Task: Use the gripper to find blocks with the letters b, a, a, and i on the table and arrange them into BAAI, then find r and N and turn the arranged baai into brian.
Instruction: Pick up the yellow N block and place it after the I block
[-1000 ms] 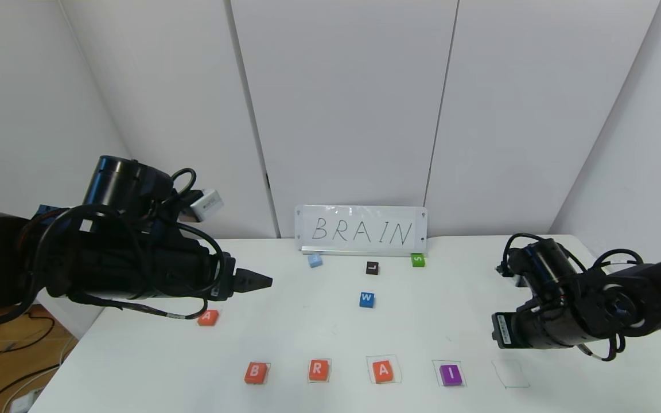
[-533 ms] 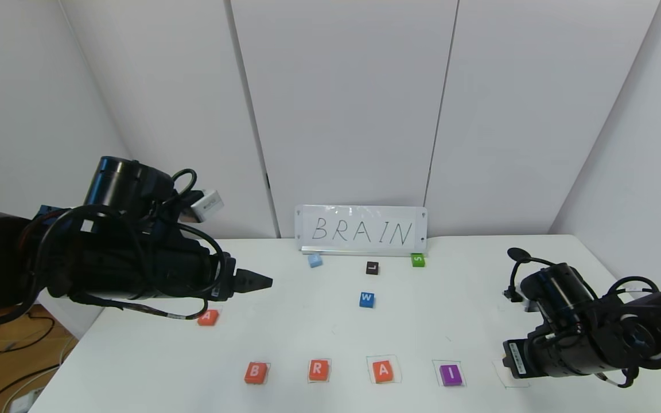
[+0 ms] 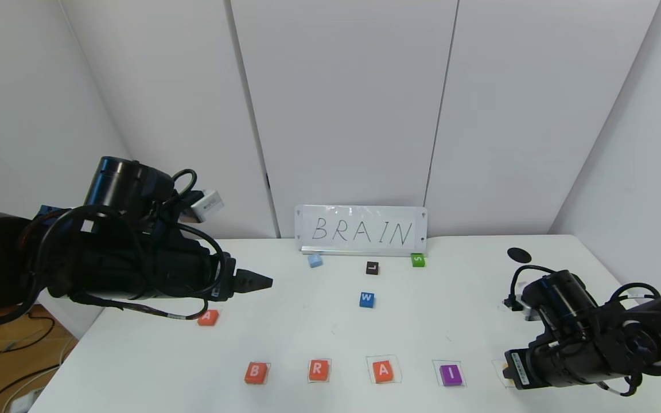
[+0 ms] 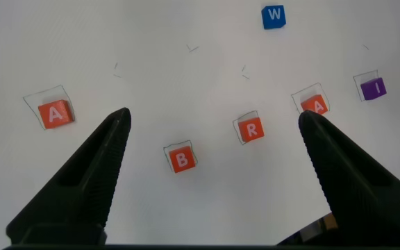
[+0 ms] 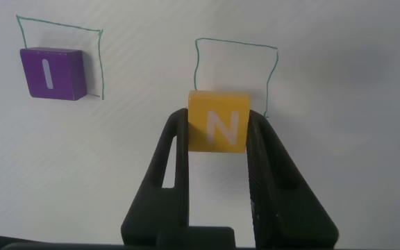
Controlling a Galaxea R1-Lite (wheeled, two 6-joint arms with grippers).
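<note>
Yellow N block [image 5: 217, 130] is clamped between the fingers of the right pincer [image 5: 217, 139], letter facing up, hanging low over the white bench [image 3: 307, 332]. The relation that matters: the last pen-drawn square outline [image 5: 236, 73] sits just ahead of the pincer tips, past the far edge of the N, with the block's far part overlapping the outline's near side in the right wrist view. I'd guess the arm needs a small push forward and then down to land it inside. The purple I block [image 5: 51, 73] is off to one side of the pincer, sitting in its own outline, so the N goes right next to it at the end of the row. From the head view the row reads B [image 3: 255, 373], R [image 3: 318, 370], A [image 3: 383, 371], I, then the right pincer at the empty last spot. The left pincer [image 4: 210, 128] is spread wide open holding nothing, hovering up over the row; the spare A block [image 3: 208, 317] lies apart from it, on the left. Right arm is clearly the nearer one for this drop.
</note>
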